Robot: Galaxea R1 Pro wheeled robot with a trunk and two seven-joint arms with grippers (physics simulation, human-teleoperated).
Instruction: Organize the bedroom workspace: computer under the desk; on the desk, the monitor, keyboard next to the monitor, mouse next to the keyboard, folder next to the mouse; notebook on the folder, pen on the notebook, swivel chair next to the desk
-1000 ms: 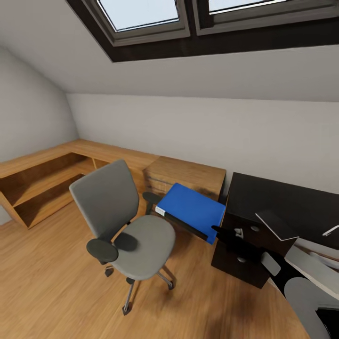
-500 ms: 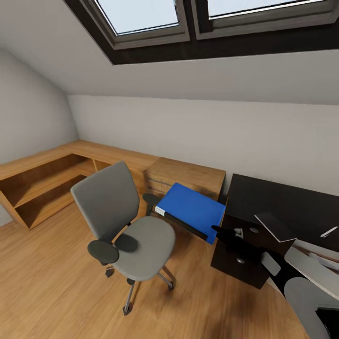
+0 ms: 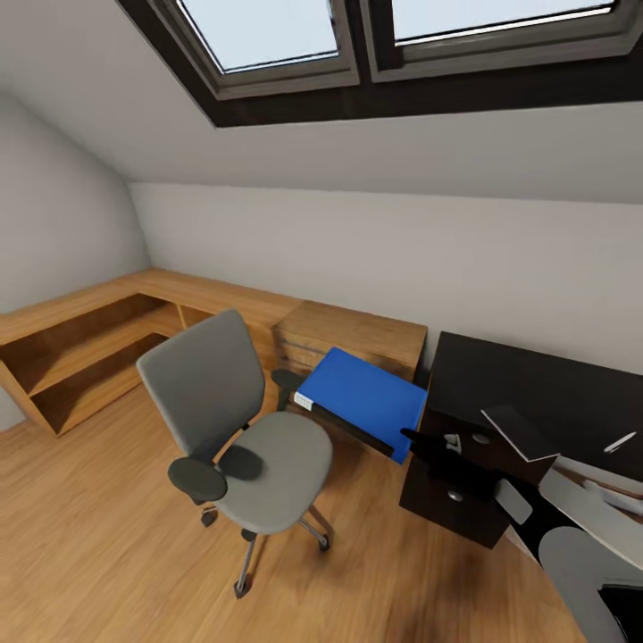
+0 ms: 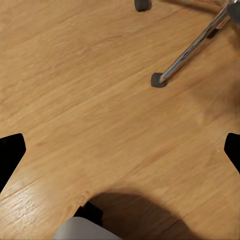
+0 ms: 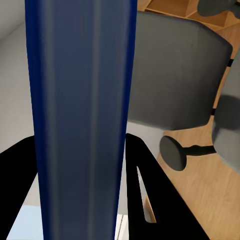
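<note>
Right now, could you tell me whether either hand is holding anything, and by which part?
The right hand holds the blue folder, gripped at its near edge, between the swivel chair and the desk. The left hand is open, holding nothing.

A light wooden floor point(image 3: 98, 545) carries the swivel chair point(image 3: 241, 429), its chrome legs ending in black castors point(image 4: 158, 80) that rest on the boards. The black drawer unit point(image 3: 455, 496) of the desk stands on the same floor, to the right of the chair. On the glossy black tabletop point(image 3: 536, 393) lie the notebook point(image 3: 520, 433), near the front edge, and the thin white pen point(image 3: 619, 442) close beside it.
</note>
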